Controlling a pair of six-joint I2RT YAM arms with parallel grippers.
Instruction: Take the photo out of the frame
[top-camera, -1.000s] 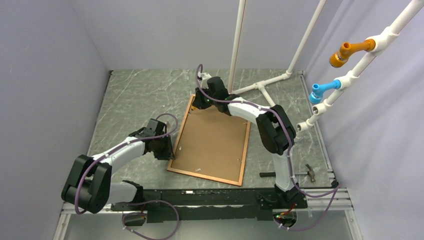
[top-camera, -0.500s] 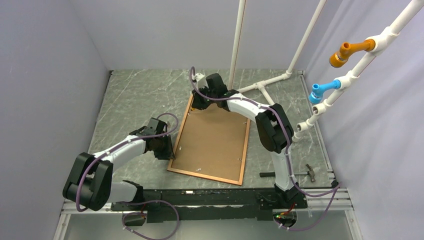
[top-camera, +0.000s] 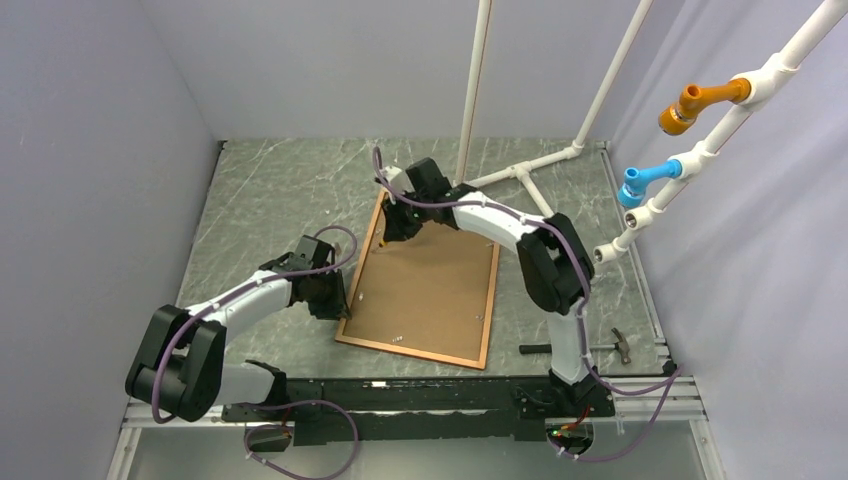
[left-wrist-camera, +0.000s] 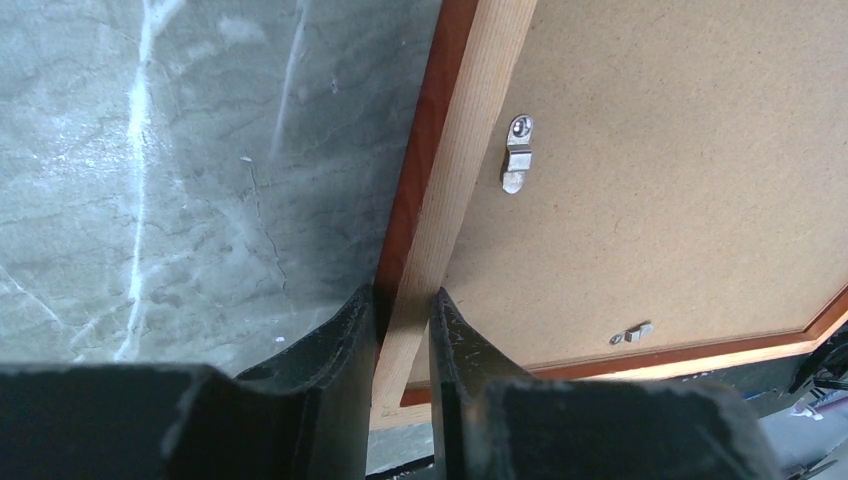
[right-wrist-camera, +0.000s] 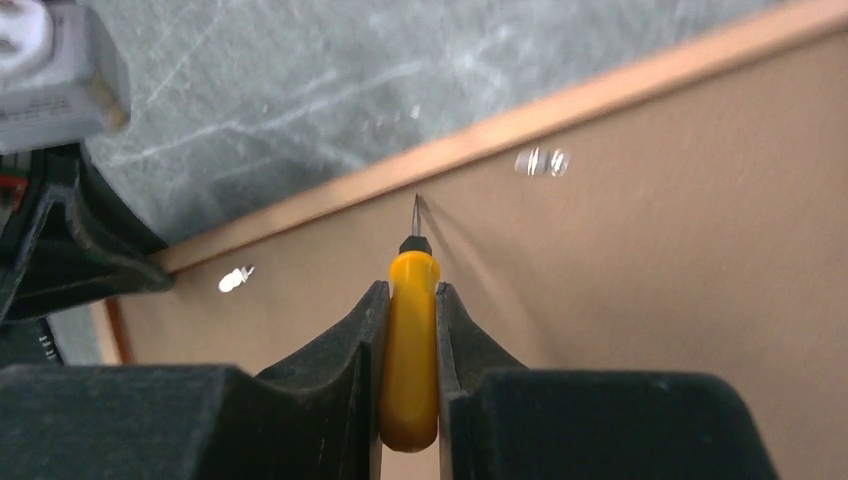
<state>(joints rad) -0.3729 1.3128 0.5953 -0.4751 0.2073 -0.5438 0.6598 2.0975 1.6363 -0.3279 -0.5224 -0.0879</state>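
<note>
screwdriver (right-wrist-camera: 410, 340) moved nearer, left gripper (left-wrist-camera: 403, 300) still clamps frame (left-wrist-camera: 468, 120)

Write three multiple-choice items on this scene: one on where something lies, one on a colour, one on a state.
1. Where does the hammer lie relative to the frame?
A. On the table, to its right
B. On its backing board
C. Far off to its left

2. What colour is the handle of the tool in the right jaws?
A. Blue
B. Yellow
C. Red

3. How do the left jaws stand?
A. Wide open above the table
B. Shut on the hammer
C. Shut on the frame's side rail

Key:
1 A: the top view shows it on the tabletop, right of the frame.
2 B: the right wrist view shows a yellow handle pinched between the jaws.
3 C: the left wrist view shows both closed against the wooden rail.
</note>
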